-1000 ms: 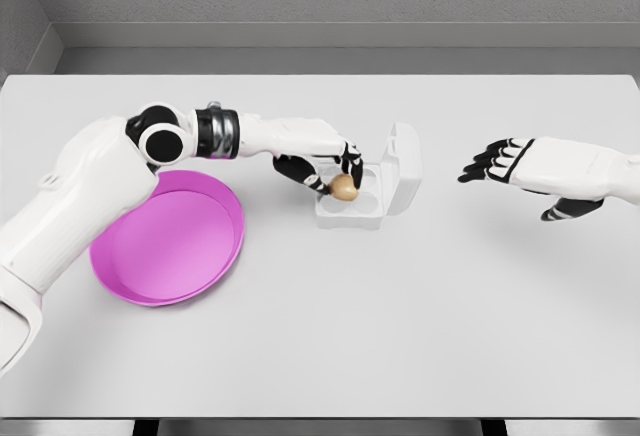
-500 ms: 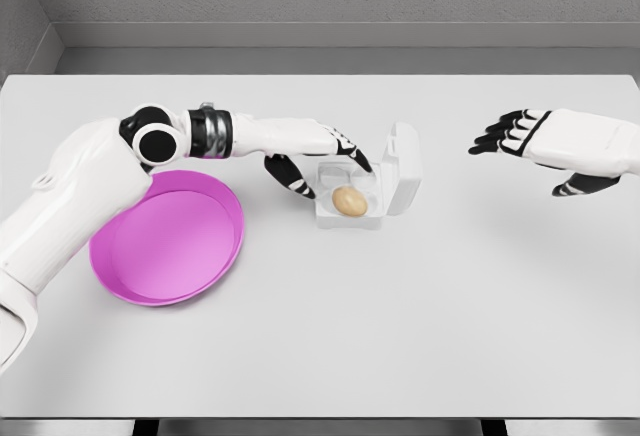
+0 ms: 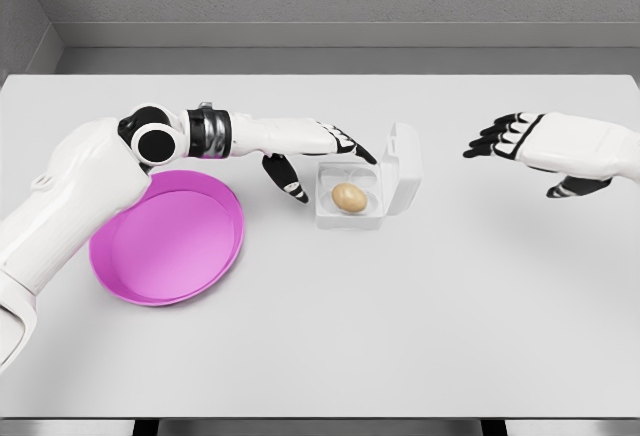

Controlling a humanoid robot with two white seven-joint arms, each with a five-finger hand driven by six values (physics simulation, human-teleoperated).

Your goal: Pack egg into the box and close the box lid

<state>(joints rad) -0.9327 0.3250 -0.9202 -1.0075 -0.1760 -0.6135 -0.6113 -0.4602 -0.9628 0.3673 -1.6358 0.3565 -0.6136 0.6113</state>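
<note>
A brown egg (image 3: 349, 197) lies inside the small white box (image 3: 352, 218) near the table's middle. The box lid (image 3: 404, 167) stands raised on the right side of the box. My left hand (image 3: 322, 159) hovers just left of and above the box, fingers spread and holding nothing, apart from the egg. My right hand (image 3: 520, 146) floats over the table to the right of the box, fingers spread, some distance from the lid.
A shallow magenta bowl (image 3: 168, 237) sits on the white table (image 3: 400, 326) to the left of the box, under my left forearm. A grey wall runs along the far table edge.
My left hand let go of the egg, which now rests in the box, and drew back to the left. My right hand drifted slightly right and up.
</note>
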